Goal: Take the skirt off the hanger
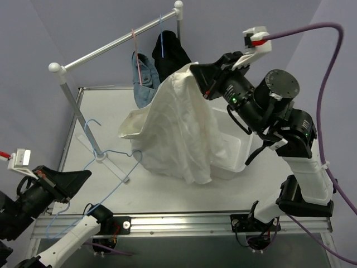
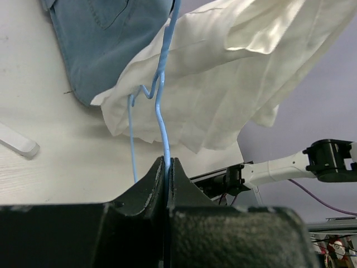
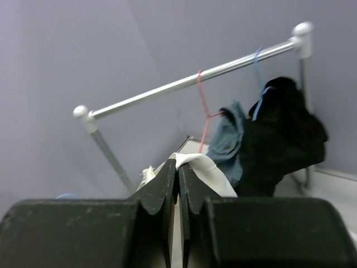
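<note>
The black garment [image 1: 170,53] hangs bunched from a light-blue hanger [image 1: 161,42] on the rail; both show in the right wrist view, the garment [image 3: 284,139] under its hanger [image 3: 257,72]. My left gripper [image 1: 83,176] is shut on the wire of a second light-blue hanger [image 1: 120,167], seen pinched between its jaws [image 2: 168,162]. That wire [image 2: 162,111] runs up against a white garment [image 2: 234,72]. My right gripper [image 1: 196,75] is shut on the top edge of this white garment [image 1: 178,128], holding it, the skirt, raised beside the black garment; the fabric [image 3: 203,164] bulges over its jaws [image 3: 179,164].
A blue denim garment [image 1: 144,78] hangs on a pink hanger [image 1: 134,42] on the silver rail [image 1: 117,44]. The rack's post and base [image 1: 100,158] stand at the left. A white tub [image 1: 234,153] sits under the white garment's right side.
</note>
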### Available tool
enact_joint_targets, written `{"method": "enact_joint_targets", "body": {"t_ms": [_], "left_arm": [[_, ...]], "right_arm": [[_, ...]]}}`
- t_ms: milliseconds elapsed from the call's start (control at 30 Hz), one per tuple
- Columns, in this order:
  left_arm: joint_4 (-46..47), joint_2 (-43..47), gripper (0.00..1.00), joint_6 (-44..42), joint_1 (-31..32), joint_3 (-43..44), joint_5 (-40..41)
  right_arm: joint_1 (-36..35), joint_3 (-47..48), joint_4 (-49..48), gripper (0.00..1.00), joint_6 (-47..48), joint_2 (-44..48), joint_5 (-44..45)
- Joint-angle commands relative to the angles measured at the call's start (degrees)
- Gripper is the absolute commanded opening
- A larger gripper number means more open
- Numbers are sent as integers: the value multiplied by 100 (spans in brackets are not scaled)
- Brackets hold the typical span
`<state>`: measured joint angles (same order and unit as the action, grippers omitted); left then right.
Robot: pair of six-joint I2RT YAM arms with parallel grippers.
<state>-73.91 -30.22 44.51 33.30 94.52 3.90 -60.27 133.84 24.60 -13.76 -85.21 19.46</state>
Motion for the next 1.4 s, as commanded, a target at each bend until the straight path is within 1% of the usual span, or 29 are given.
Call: {"method": "enact_joint_targets", "body": {"t_ms": [0, 33, 133, 200, 333, 400, 467, 567, 600, 667, 700, 767, 800, 967, 1100, 1133, 1200, 1233, 1267, 1300, 1333, 1367], "left_arm": [[377, -335, 2, -223, -8, -92, -249], [395, -388, 2, -267, -8, -92, -276], [421, -564, 2, -390, -8, -135, -372], [404, -643, 2, -434, -8, -205, -390], [325, -670, 2, -452, 1, -303, -390], [281, -670, 2, -461, -8, -311, -390], [184, -705, 2, -470, -8, -294, -347], [157, -749, 2, -531, -8, -268, -198], [175, -757, 2, -566, -8, -259, -153], [236, -880, 2, -619, -8, -198, -65], [254, -933, 2, -671, 1, -171, 13], [316, -1144, 2, -750, -8, -66, 67], [351, -1205, 2, -768, -8, -22, 154], [386, -1592, 2, -953, -8, 215, 532], [622, -1803, 2, -1138, -8, 409, 796], [676, -1908, 2, -1181, -8, 444, 875], [833, -2023, 2, -1234, -8, 593, 1015], [913, -2136, 2, -1269, -8, 646, 1077], [992, -2207, 2, -1322, -8, 716, 1130], [1088, -2277, 2, -1348, -8, 787, 1191], [1133, -2435, 2, -1375, -8, 935, 1244], [1168, -2523, 2, -1410, -8, 1006, 1384]], "right_arm": [[59, 81, -798, 0, 952, 48, 1225], [77, 37, -877, 0, 1328, 31, 1374], [234, 203, -1202, 0, 2067, -153, 1657], [366, 326, -1395, 0, 2271, -276, 1797], [428, 406, -2334, 0, 2685, -268, 1842], [446, 572, -2599, 0, 2843, -321, 1816], [455, 704, -2653, 0, 2984, -417, 1850], [533, 372, -2627, 0, 3151, -304, 1973], [569, -21, -2618, 0, 3056, -234, 1991], [683, -444, -2522, 0, 2819, 20, 1947], [709, -821, -2487, 0, 2530, 109, 1904], [762, -1201, -2197, 0, 2274, 380, 1807], [780, -1585, -2075, 0, 2011, 469, 1807], [876, -2607, -1775, 0, 1377, 1093, 1763], [1043, -3319, -1407, 0, 893, 1410, 1823], [1105, -3643, -1353, 0, 805, 1506, 1807], [1280, -3996, -1196, 0, 472, 1577, 1780], [1559, -4119, -1116, 0, 314, 1560, 1676], [1736, -4312, -993, 0, -53, 1525, 1536], [1921, -4383, -723, 0, -239, 1481, 1230], [2236, -4462, -598, 0, -424, 1394, 1113], [2396, -4568, -449, 0, -591, 1323, 990]]}}
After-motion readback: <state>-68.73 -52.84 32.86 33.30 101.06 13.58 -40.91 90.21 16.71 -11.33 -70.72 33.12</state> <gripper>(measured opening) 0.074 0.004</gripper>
